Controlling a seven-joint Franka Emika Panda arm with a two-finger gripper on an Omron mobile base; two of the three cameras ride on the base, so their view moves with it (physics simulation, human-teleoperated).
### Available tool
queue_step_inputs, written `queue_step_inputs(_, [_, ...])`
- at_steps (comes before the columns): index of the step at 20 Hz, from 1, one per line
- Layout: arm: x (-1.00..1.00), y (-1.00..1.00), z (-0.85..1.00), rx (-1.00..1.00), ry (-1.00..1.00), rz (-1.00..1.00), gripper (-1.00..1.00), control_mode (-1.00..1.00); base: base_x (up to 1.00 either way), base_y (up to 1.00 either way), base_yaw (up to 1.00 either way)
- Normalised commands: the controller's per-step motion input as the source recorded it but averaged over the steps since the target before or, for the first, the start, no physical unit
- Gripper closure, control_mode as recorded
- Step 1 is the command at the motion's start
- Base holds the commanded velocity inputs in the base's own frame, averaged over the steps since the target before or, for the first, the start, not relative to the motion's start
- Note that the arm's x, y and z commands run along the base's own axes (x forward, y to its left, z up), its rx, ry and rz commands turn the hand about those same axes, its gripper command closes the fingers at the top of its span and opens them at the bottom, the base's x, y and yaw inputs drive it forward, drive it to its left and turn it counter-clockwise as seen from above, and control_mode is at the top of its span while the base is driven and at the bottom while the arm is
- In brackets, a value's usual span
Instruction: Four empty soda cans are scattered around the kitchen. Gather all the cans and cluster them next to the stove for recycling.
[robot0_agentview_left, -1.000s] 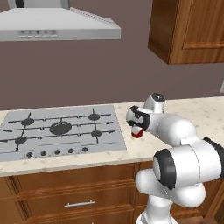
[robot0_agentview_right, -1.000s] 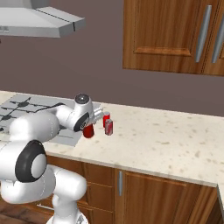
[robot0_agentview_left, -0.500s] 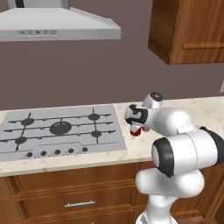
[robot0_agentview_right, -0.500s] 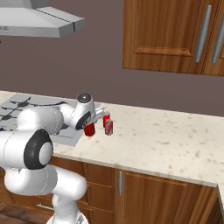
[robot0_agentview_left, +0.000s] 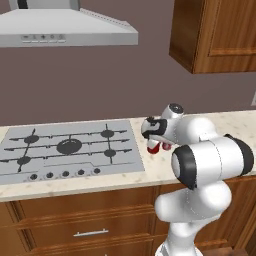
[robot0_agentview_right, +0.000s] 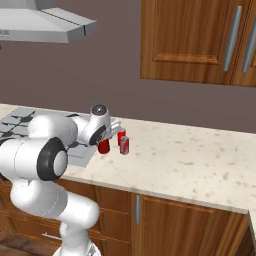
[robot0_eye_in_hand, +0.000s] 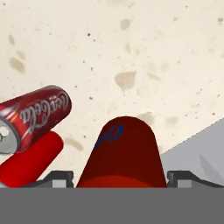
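Hand view: gripper (robot0_eye_in_hand: 118, 177) clasps a red can (robot0_eye_in_hand: 121, 153) (two others (robot0_eye_in_hand: 33, 114) beside).

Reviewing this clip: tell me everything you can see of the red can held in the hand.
The red can is a plain red cylinder with a dark blue mark on its side, glossy like painted metal. In the hand view it is held between the two fingertips, just above the speckled beige counter, close to the stove edge. Two more red cans stand beside it. From the right base view it is upright in the hand. The fingers touch it.
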Motion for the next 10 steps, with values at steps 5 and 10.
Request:
queue_step_inputs(5, [0.21,0.00,-0.11,0.00,0.01,0.00,1.00,-1.00,0.00,0.00,0.00])
queue_step_inputs(10, [0.19,0.00,-0.10,0.00,0.00,0.00,1.00,-1.00,0.00,0.00,0.00])
